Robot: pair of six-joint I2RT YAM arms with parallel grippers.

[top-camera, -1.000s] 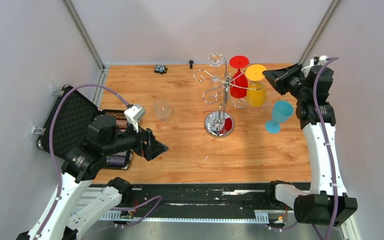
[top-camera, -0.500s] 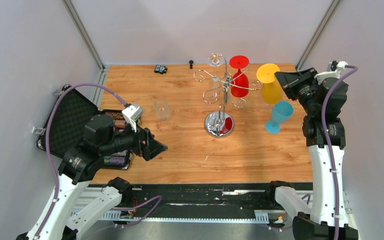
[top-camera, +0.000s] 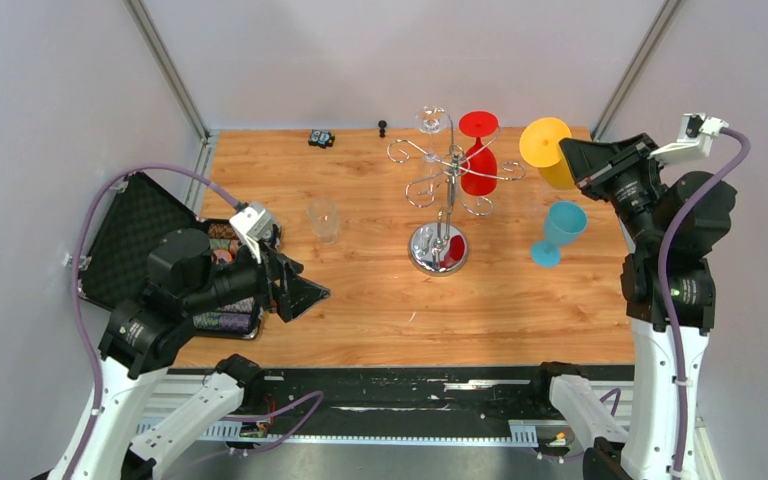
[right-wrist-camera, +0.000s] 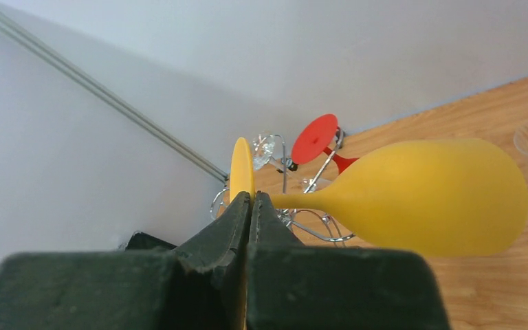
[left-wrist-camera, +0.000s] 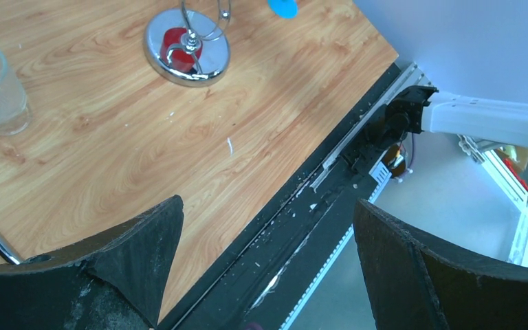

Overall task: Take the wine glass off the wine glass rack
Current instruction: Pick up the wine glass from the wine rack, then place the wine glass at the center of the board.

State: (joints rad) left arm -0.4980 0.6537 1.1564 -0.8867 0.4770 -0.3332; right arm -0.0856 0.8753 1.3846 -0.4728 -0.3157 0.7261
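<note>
We see the right hand (top-camera: 572,155) pinched narrow on the stem of the yellow glass (top-camera: 543,143), just below its foot. In the right wrist view the fingers (right-wrist-camera: 237,220) meet on the thin stem. The round foot is edge-on just past them and the bowl reaches away to the right; the glass hangs upside down in the air.

From above, the yellow glass hangs in the hand to the right of the rack (top-camera: 449,185), apart from its hook arms, over the back right of the tabletop (top-camera: 380,300). A blue glass (top-camera: 561,230) stands on the wood just in front of it.

The rack stands near the middle of the tabletop on its round mirrored base. A red glass (top-camera: 477,160) hangs upside down from one of its right arms, and a clear glass (top-camera: 431,120) shows at a back arm.

The left hand (top-camera: 300,295) is spread wide and holds nothing. It sits well above the near left of the tabletop, beside an open black case (top-camera: 130,235). In the left wrist view its two dark fingers (left-wrist-camera: 137,254) frame the near edge of the tabletop, with the rack's base farther off.

A tumbler (top-camera: 324,220) stands upright between the case and the rack, apart from both. A small dark item (top-camera: 321,138) lies at the back edge, too small for us to tell what it is.
</note>
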